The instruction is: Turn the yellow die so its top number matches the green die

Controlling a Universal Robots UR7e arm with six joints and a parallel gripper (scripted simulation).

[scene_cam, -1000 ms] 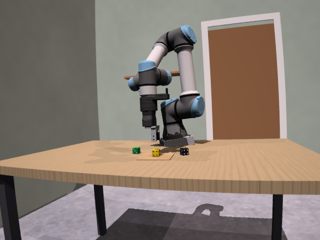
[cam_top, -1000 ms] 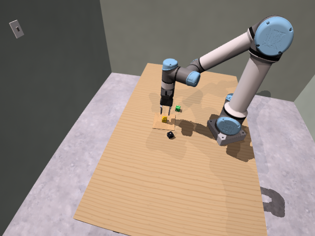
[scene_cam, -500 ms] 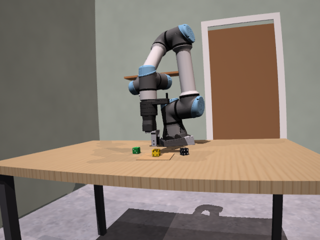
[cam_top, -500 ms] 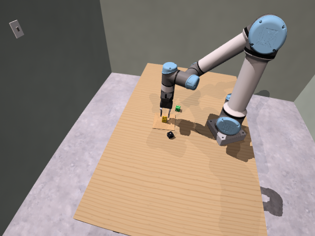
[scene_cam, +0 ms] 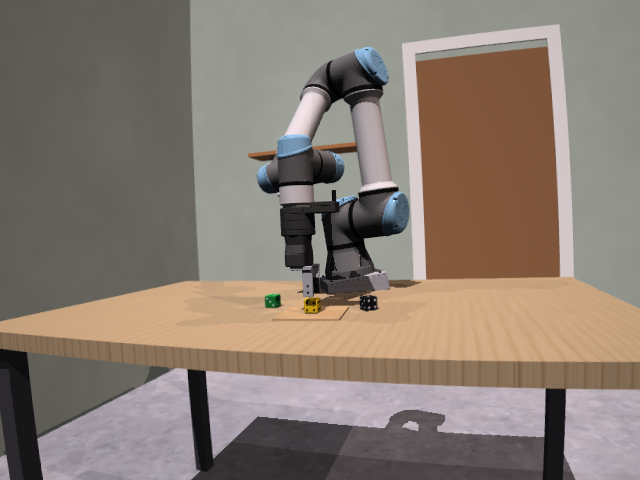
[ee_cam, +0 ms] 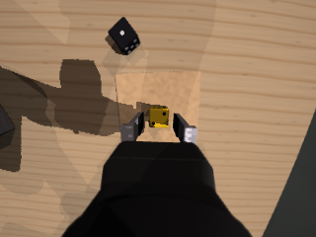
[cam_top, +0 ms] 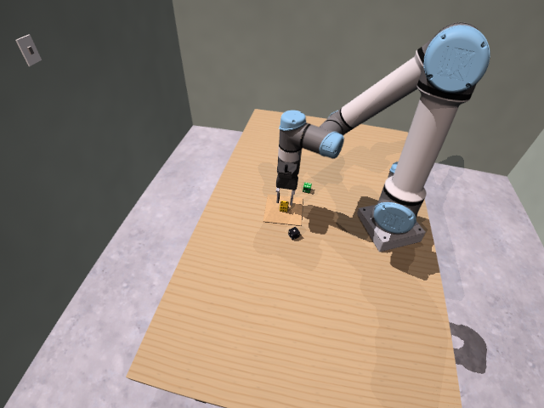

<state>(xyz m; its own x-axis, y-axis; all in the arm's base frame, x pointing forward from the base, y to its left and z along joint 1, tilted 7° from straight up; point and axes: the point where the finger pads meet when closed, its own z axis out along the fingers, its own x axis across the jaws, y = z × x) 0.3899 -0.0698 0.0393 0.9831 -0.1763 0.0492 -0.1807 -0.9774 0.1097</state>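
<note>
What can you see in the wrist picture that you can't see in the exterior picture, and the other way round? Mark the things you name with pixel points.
Only the wrist picture shows the single white dot on top of the black die (scene_cam: 368,303) (ee_cam: 123,36).

Only the exterior picture shows the green die (cam_top: 307,187) (scene_cam: 272,300), the brown door (scene_cam: 488,165) and the table's dark legs (scene_cam: 200,421).

Both show the black die, the yellow die (cam_top: 284,206) (scene_cam: 311,305) (ee_cam: 159,117) on the mat (cam_top: 272,217) (scene_cam: 333,314) (ee_cam: 185,89), and part of the gripper (cam_top: 285,200) (scene_cam: 310,295) (ee_cam: 158,129).

Tool's come down quite a bit!

So the tool (cam_top: 285,201) (scene_cam: 310,294) (ee_cam: 158,119) has dropped since a second ago, towards six o'clock in both outside shots, and its tips are nearer the yellow die (cam_top: 284,206) (scene_cam: 312,305) (ee_cam: 159,117) now. Meanwhile the arm's elbow (cam_top: 456,57) (scene_cam: 371,66) has swung roughly towards ten o'clock in the top view.
</note>
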